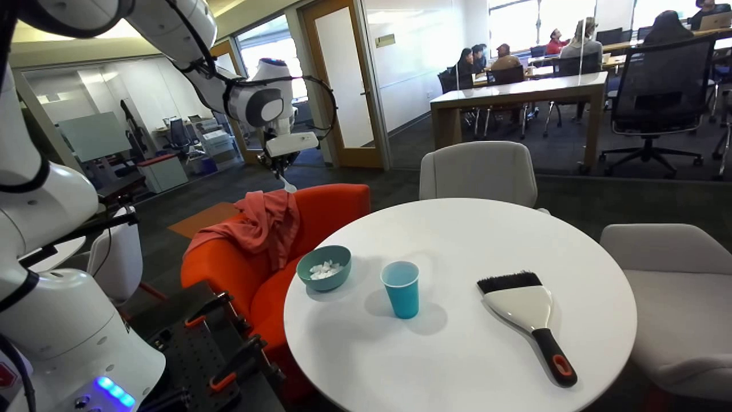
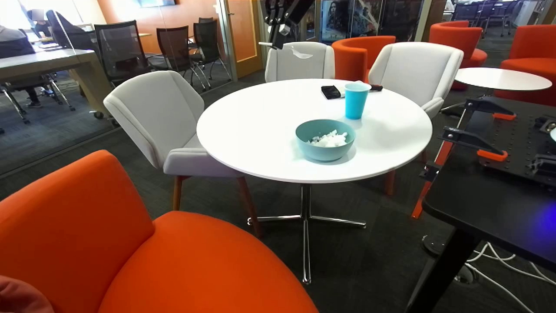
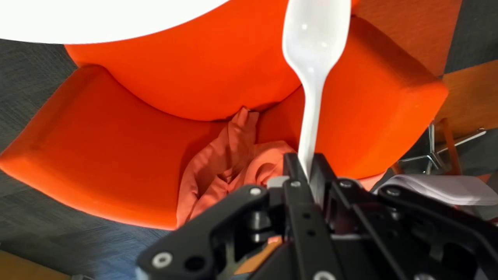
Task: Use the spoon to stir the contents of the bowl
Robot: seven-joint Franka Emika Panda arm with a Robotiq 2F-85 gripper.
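My gripper [image 3: 307, 167] is shut on a white spoon [image 3: 316, 39] by its handle; the spoon's head points away from the fingers. In the exterior views the gripper [image 1: 279, 169] [image 2: 278, 38] is high up, off the table and apart from the bowl, with the spoon [image 1: 288, 186] [image 2: 301, 54] tilted downward. The teal bowl [image 1: 336, 281] [image 2: 325, 153] stands upright near the table's edge. White chunky contents [image 1: 326, 270] [image 2: 331, 139] lie in it. The bowl is out of the wrist view.
A blue cup [image 1: 403, 294] [image 2: 354, 103] stands near the bowl on the round white table [image 1: 446, 366]. A brush [image 1: 523, 309] with a black handle lies farther over. An orange chair [image 3: 116, 151] with a pink cloth [image 3: 233, 163] is below the gripper. Grey chairs [image 1: 480, 171] surround the table.
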